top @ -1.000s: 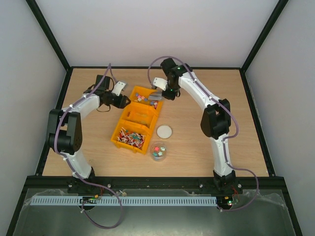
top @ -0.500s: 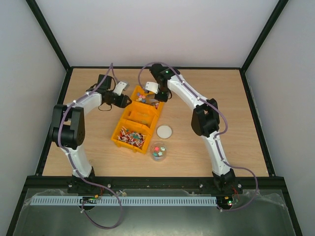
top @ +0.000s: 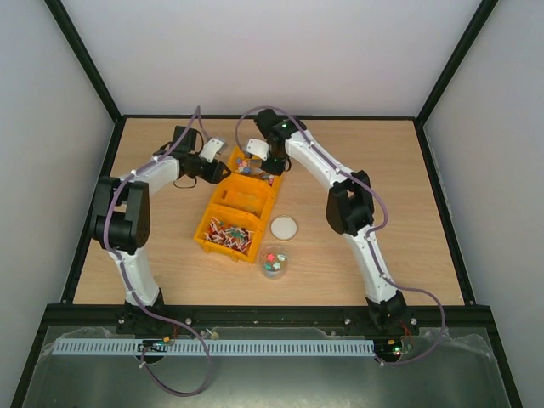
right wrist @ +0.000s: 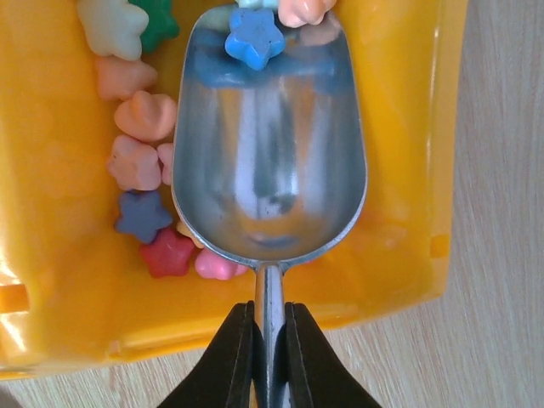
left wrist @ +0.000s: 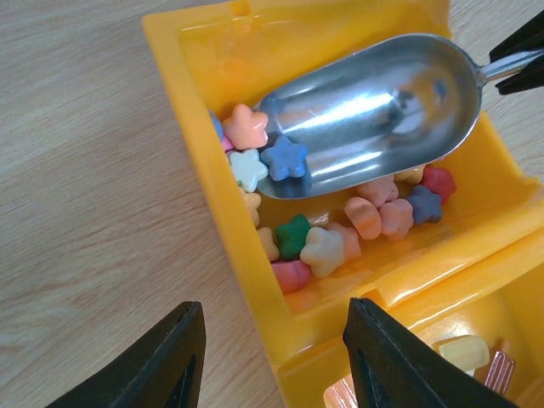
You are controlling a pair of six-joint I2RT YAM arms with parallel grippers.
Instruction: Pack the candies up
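The candies (left wrist: 323, 246) are small star-shaped sweets in mixed colours, lying in the far compartment of a yellow bin (left wrist: 197, 144). They also show in the right wrist view (right wrist: 136, 115) and in the top view (top: 246, 164). My right gripper (right wrist: 270, 340) is shut on the handle of a metal scoop (right wrist: 272, 153). The scoop's bowl (left wrist: 374, 110) lies in that compartment with one blue star (right wrist: 253, 38) at its lip. My left gripper (left wrist: 274, 340) is open and straddles the bin's left wall. A clear jar (top: 274, 262) holds a few candies.
The jar's round white lid (top: 284, 227) lies on the table right of the bin. The bin's near compartment holds red-and-white sticks (top: 228, 236). Both arms reach over the bin's far end (top: 255, 153). Black frame rails border the wooden table.
My right arm has swung left and brought the scoop down into the far compartment among the candies. My left gripper has moved right, up to the bin's far left wall.
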